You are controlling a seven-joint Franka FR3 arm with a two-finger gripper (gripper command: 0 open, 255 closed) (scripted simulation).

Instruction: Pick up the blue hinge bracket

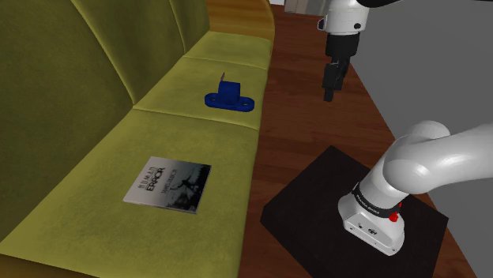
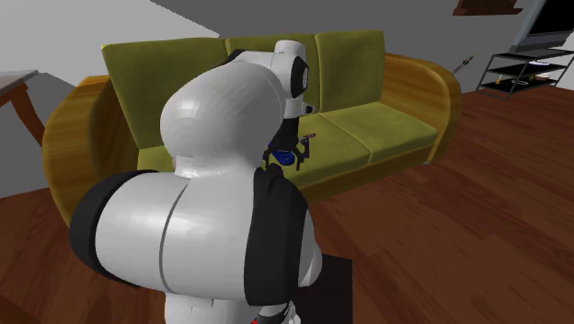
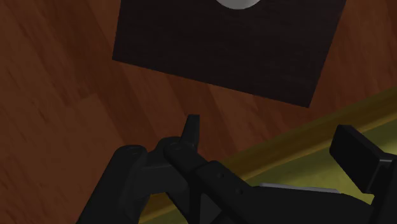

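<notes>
The blue hinge bracket [image 1: 229, 97] is seen on the sofa's [image 1: 197, 150] middle seat cushion, near its front edge, with its long axis laid from backrest to edge. The gripper [image 1: 329, 88] is held above the wooden floor [image 1: 292, 118], fingers spread wide and empty. The bracket lies lower, toward the shoulder view's left.

- The shoulder view looks steeply down from beside the dark square stand [image 1: 308, 197], fairly near, facing along the olive-green cushioned sofa [image 1: 79, 79].
- The second exterior view sits close behind the white arm [image 2: 212, 138], facing the same sofa's front across the brown wooden floor [image 2: 460, 230].
- The wrist view, at the black gripper [image 3: 267, 127], looks down on floor, stand and the sofa's front edge.
</notes>
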